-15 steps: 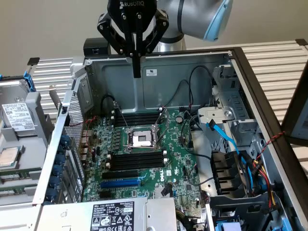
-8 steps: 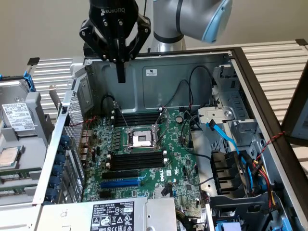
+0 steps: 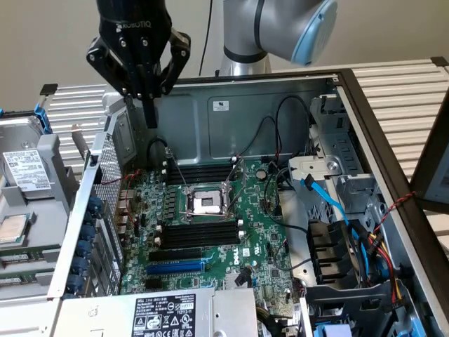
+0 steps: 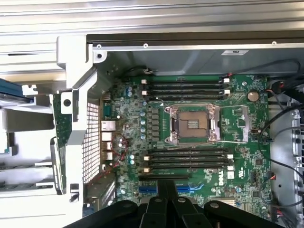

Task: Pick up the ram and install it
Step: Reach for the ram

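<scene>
The claw point(image 3: 151, 119), pressed together and empty, is hovering over the case point(image 3: 280, 105). The ram point(image 4: 57, 142) seems to be standing outside the case wall, well aside of the claw. It is looking light, stiff and fragile, best pinched by its long edges.

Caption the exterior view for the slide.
Shut claw poised above the open case, motherboard and slots exposed.

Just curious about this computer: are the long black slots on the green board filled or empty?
Empty. The long black slots on both sides of the silver processor socket show bare channels, no stick standing in them.
</scene>
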You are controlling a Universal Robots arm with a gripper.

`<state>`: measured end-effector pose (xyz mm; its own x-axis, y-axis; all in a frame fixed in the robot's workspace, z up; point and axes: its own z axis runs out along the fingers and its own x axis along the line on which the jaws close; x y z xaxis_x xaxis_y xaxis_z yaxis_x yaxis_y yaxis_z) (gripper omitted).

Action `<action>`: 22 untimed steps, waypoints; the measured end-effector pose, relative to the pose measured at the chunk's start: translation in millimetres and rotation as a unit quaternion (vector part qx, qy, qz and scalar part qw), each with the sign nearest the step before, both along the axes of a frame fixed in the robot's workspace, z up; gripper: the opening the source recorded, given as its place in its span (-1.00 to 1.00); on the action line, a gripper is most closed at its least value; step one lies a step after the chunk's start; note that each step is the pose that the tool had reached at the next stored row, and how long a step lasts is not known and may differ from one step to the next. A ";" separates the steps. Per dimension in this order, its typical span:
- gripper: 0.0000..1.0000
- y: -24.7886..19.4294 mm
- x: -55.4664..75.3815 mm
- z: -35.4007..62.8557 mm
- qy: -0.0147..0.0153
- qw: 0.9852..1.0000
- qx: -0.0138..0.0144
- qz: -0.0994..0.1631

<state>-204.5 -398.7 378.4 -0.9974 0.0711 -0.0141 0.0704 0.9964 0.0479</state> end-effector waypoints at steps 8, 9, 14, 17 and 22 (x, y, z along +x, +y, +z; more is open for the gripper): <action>-0.80 0.0 -36.2 -5.1 0.000 1.000 0.000 0.000; -0.80 0.0 -40.9 -5.9 0.000 1.000 0.000 0.000; -0.80 0.0 -63.6 -10.5 0.001 1.000 -0.002 0.000; -0.80 0.0 -77.1 -13.0 0.001 1.000 -0.003 0.000; -0.80 0.5 -109.3 -20.2 0.004 1.000 -0.003 0.000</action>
